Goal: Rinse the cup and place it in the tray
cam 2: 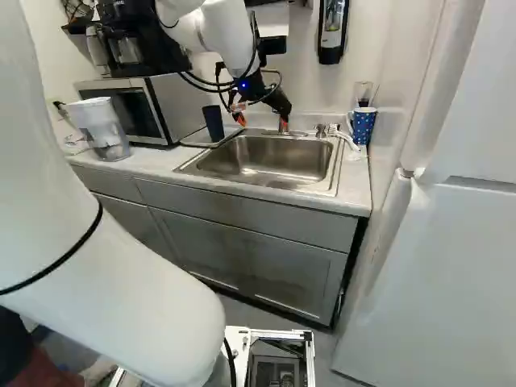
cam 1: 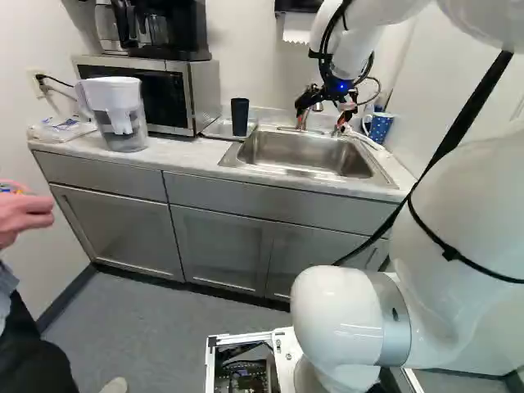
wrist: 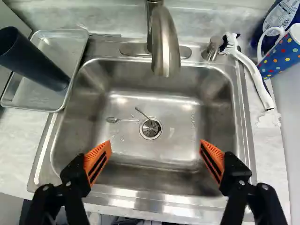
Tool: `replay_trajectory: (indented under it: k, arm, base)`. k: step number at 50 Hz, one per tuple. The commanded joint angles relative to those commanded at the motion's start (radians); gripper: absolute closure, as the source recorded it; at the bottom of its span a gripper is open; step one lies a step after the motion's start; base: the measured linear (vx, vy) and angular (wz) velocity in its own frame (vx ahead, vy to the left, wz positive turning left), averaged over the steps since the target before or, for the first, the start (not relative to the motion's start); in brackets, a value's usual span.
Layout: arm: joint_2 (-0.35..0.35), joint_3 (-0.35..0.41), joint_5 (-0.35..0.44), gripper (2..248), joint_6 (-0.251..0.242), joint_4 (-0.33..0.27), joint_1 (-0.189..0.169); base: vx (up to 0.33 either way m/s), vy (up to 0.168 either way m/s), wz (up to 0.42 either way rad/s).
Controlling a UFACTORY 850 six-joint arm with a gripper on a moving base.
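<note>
Spreads ribbed orange fingers (cam 2: 240, 119) wide over the brushed-steel sink (wrist: 183, 117), gripping nothing.
Has the dark, smooth, tapered cup (wrist: 35, 61) ahead and outside their span, upright in the shallow, rimmed metal tray (wrist: 61, 47) on the mottled pale counter (wrist: 14, 154); also takes in a spoon (wrist: 112, 120) beside the round drain (wrist: 150, 128), an arched metal faucet (wrist: 166, 47) and a dotted mug (wrist: 283, 54).

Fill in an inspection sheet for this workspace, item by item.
Surface: pale counter around a steel sink.
Job's things: dark cup upright in the tray; whether it is rinsed, cannot tell. Tap over the sink.
Clutter: spoon and another slim utensil in the sink; brush and dotted mug beside it.
Pincer: open above the sink, nothing held.
Cables: loops along the arm; cord at the outlet.
Surroundings: microwave, pitcher, person's hand.
</note>
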Motion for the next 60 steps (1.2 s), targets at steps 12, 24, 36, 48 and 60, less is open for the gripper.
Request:
replay_trajectory:
  k: [12,24,36,48,60]
  arm:
    - [0.0,0.0,0.0,3,0.0,0.0,0.0]
    - [0.0,0.0,0.0,3,0.0,0.0,0.0]
    - [0.0,0.0,0.0,3,0.0,0.0,0.0]
    - [0.0,0.0,0.0,3,0.0,0.0,0.0]
    - [0.0,0.0,0.0,3,0.0,0.0,0.0]
  base:
    - [0.0,0.0,0.0]
    - [0.0,0.0,0.0]
    - [0.0,0.0,0.0]
    - [0.0,0.0,0.0]
    - [0.0,0.0,0.0]
